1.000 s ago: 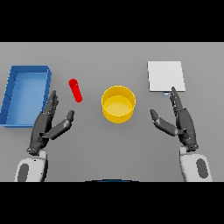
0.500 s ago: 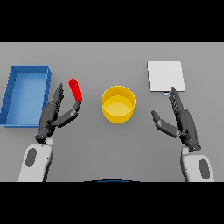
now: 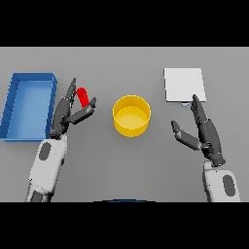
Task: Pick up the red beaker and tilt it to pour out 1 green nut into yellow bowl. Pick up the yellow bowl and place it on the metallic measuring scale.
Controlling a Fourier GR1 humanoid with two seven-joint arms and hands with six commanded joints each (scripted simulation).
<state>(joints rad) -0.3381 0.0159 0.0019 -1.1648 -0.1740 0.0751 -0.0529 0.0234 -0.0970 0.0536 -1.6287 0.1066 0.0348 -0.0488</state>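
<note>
We are reaching our left hand in on the red beaker, which is standing upright on the grey table at about ten o'clock from the yellow bowl and just beside the blue bin. The fingers are sitting on the beaker's nine o'clock side and the thumb at its five o'clock side, relaxed and spread, not yet closing on it, so we are holding nothing. Our right hand is hovering loose and unclenched at four o'clock from the bowl, just below the metallic measuring scale, which is lying at two o'clock from the bowl.

We are judging this as the approach to the grasp. The beaker is small and slim, so if we are closing with the thumb off its side, we are risking a nudge that tips it toward the bin or out from between the fingers. We cannot tell whether a green nut is inside; a skewed pinch would be risking a spill short of the bowl
</note>
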